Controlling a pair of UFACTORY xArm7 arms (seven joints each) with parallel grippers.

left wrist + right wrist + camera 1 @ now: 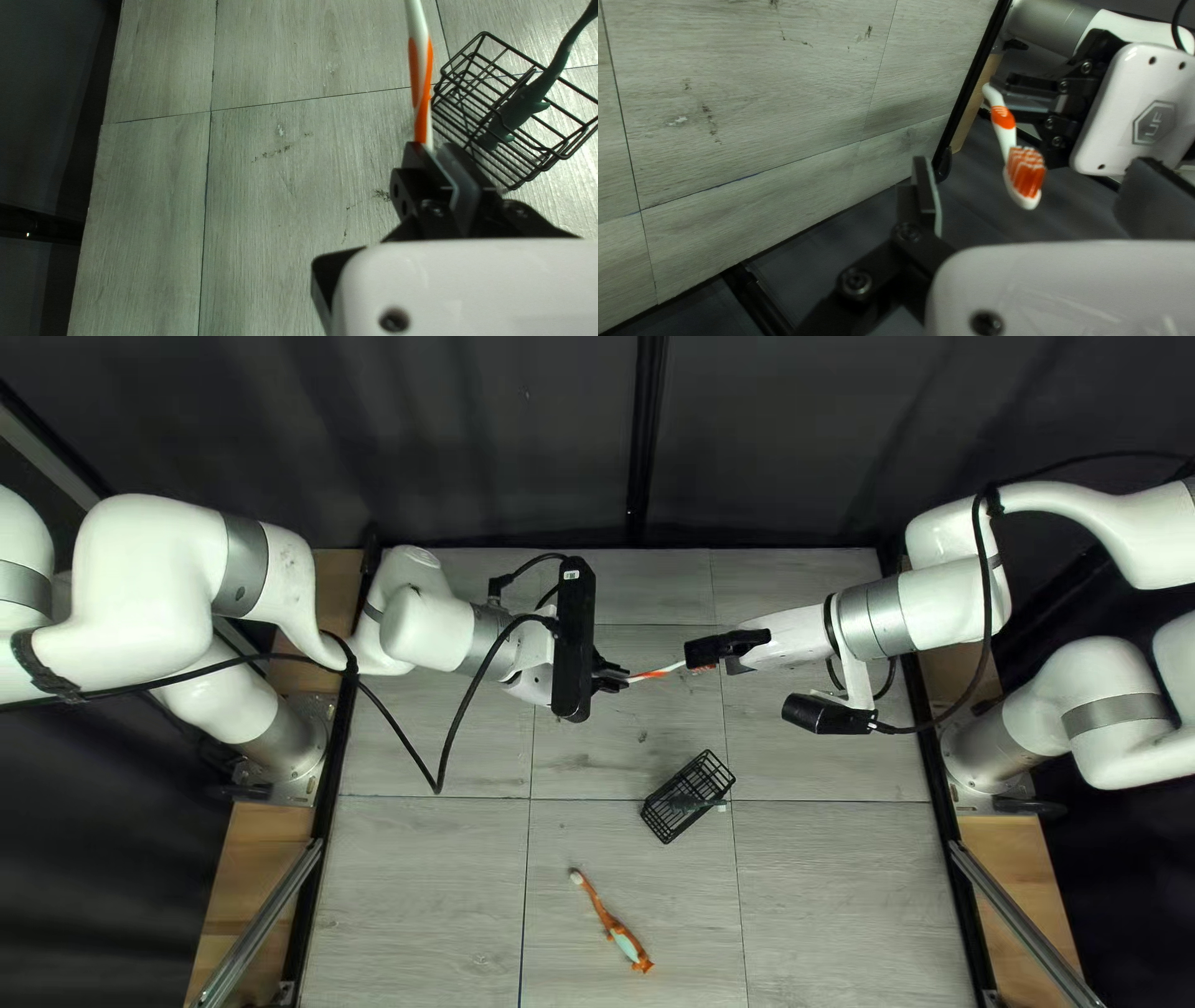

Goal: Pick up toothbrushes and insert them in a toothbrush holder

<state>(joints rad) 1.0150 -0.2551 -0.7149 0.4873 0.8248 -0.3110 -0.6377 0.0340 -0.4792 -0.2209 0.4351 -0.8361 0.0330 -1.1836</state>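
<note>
My left gripper (610, 677), seen in its own wrist view too as the left gripper (441, 152), is shut on one end of a white-and-orange toothbrush (656, 672). The bristled head of this toothbrush (1026, 174) points toward my right gripper (700, 652). In the right wrist view the right gripper (1036, 196) is open, its fingers wide apart on either side of that head, touching neither side. A black wire holder (672, 819) lies on the table with a dark green toothbrush (523, 102) in it. Another orange toothbrush (603, 911) lies nearer the table's near edge.
Both arms reach over the table (436, 871) from opposite sides, their grippers close together above its far half, beyond the holder. A black cable (463, 709) hangs in a loop beside my left arm. A dark curtain (498, 436) stands behind the far edge.
</note>
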